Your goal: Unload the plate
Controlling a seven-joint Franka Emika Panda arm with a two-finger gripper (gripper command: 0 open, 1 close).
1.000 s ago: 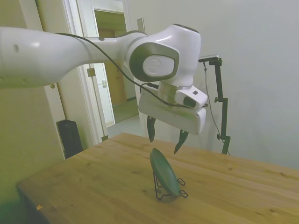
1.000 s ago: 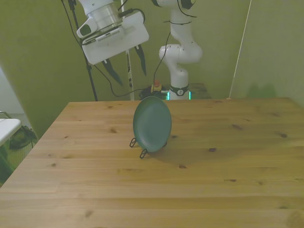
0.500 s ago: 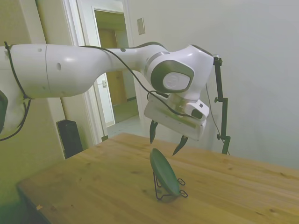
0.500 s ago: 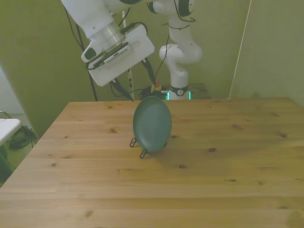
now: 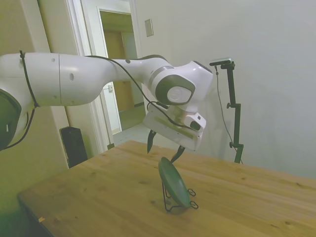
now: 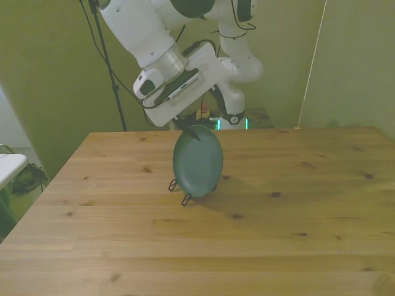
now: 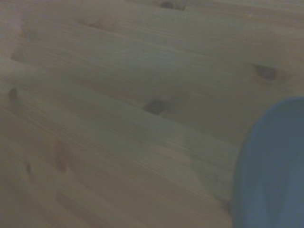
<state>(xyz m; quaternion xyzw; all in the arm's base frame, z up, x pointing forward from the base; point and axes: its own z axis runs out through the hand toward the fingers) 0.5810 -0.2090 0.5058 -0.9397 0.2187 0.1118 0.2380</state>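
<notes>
Since 1.0 s ago gripper (image 5: 163, 148) has dropped and tilted to the plate's top rim | plate (image 6: 197, 161) upright on wire stand (image 5: 178, 203), mid-counter (image 6: 308, 203), nearer far edge | likely rigid, smooth, breakable; pinch top rim | fingers spread, empty

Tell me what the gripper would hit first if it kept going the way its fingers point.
Probably the top rim of the plate. The gripper is open and points down just above the plate's upper edge, which stands nearly upright in the wire stand. Depth is unclear, so one finger might slip past behind it.
</notes>
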